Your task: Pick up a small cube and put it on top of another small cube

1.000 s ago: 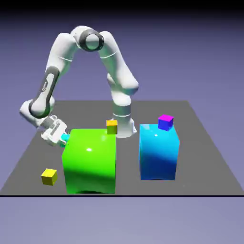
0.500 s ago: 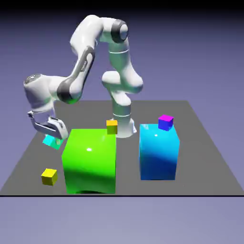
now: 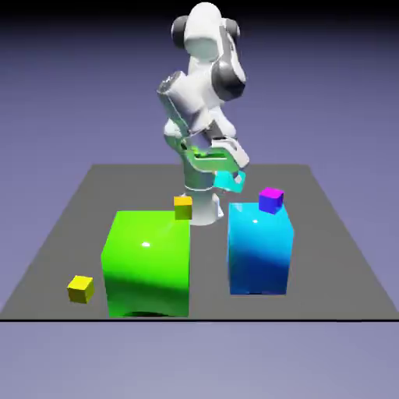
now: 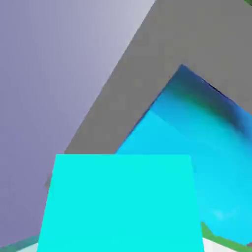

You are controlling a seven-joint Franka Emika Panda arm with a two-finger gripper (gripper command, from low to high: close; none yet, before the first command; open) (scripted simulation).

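We see flat, even rendered light — bright glints on top of the green block (image 3: 146, 261) and big blue block (image 3: 260, 248), soft shadows beneath. The backdrop darkens upward. Edges look slightly soft — mild blur.

My gripper (image 3: 227, 173) is shut tight on the small cube (image 3: 230, 181), up in the air above the table (image 3: 327, 226). Under it, near the table's front edge, stand a big blue block (image 3: 260, 249) and a big green block (image 3: 147, 263).
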